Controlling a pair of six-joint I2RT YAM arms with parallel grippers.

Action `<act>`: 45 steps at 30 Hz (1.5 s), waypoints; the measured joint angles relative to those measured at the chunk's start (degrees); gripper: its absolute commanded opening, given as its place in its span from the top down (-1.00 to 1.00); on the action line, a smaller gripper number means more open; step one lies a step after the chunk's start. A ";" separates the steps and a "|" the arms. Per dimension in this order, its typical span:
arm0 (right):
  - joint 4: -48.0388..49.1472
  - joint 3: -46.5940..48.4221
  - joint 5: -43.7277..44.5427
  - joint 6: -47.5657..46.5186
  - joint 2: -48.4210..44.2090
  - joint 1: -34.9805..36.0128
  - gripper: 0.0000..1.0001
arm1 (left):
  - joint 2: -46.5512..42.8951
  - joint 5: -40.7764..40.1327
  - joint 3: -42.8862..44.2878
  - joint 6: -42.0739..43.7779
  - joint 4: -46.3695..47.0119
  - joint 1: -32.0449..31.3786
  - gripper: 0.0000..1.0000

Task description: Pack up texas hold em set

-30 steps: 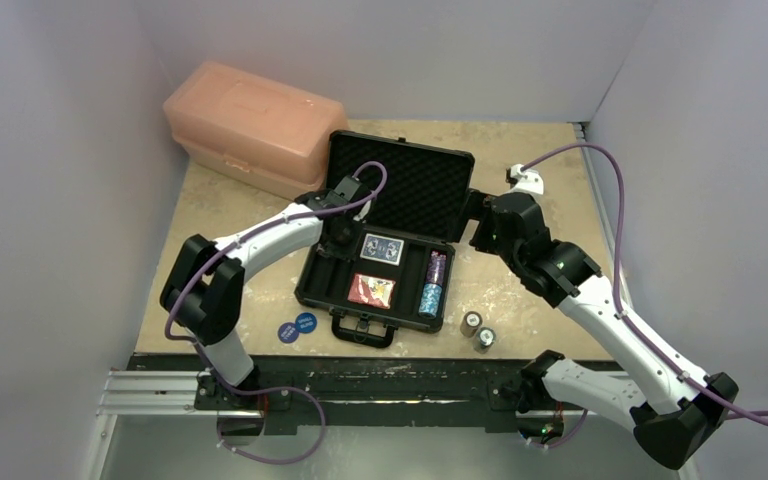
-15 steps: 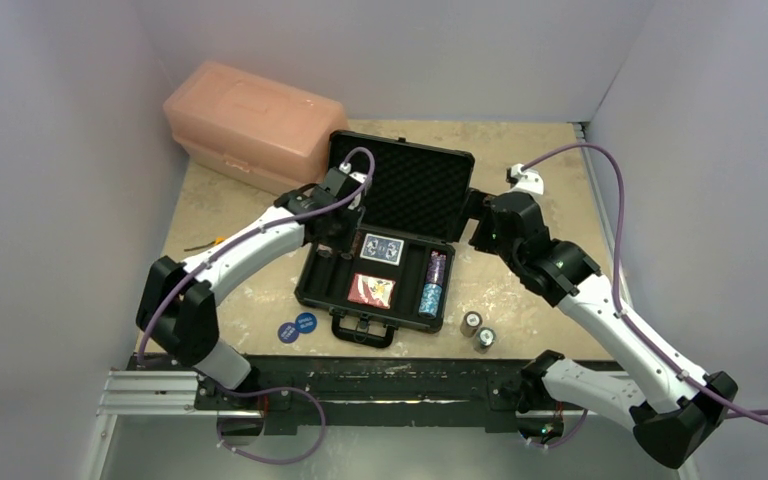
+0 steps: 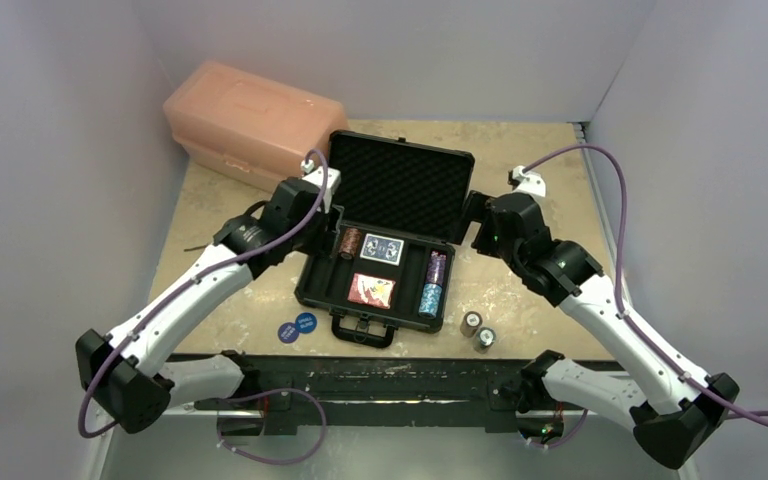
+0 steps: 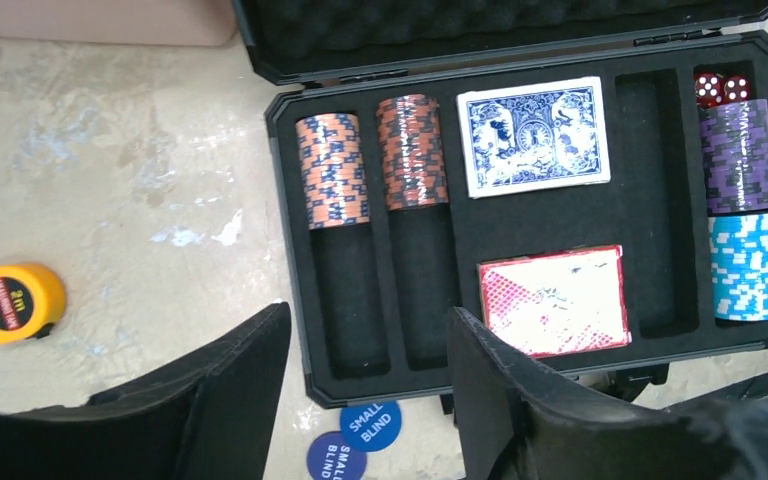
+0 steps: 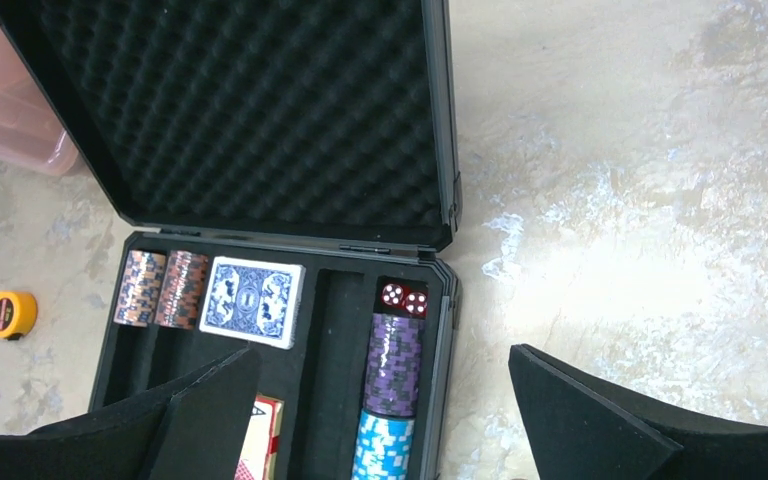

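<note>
We judged packing well along: the open briefcase (image 3: pixel 400 185), mid-frame, held the blue deck (image 4: pixel 533 135), the red deck (image 4: pixel 555 300) and four chip stacks (image 4: pixel 332 170). Two loose stacks (image 3: pixel 471 322) and two blue discs (image 3: pixel 297 326) lay on the counter (image 3: pixel 540 160) along its lower edge. The left end effector (image 4: pixel 368 318) and right end effector (image 5: pixel 375 358) hung released, empty.

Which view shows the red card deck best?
Left wrist: the red deck lies whole and sharp in its slot in the case. Top external shows it whole but small. Right wrist catches only a corner at the bottom edge.

Tan table (image 3: pixel 550 165): briefcase (image 3: pixel 400 190), pink box (image 3: pixel 255 125), tape measure (image 4: pixel 12 303), blue discs (image 3: pixel 305 322), loose chip stacks (image 3: pixel 471 323).
</note>
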 measured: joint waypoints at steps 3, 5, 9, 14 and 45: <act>-0.96 0.00 0.04 0.37 -0.35 0.00 -0.98 | -4.13 -1.25 -1.57 0.83 -0.50 0.07 -0.32; -1.70 0.00 0.00 0.48 -0.52 0.00 -0.98 | -6.62 -1.99 -2.21 1.09 -1.09 0.07 -0.35; -3.39 0.00 -0.76 0.85 -0.74 0.00 -0.98 | -10.73 -3.28 -3.19 2.08 -2.05 0.07 -0.44; -5.29 -0.24 -3.19 1.18 -0.85 0.00 -0.98 | -16.35 -4.72 -6.10 3.50 -2.60 0.11 -0.52; -10.86 -18.56 -17.92 2.69 1.18 0.00 -0.62 | -26.36 -7.98 -12.50 5.42 -1.27 0.04 -0.58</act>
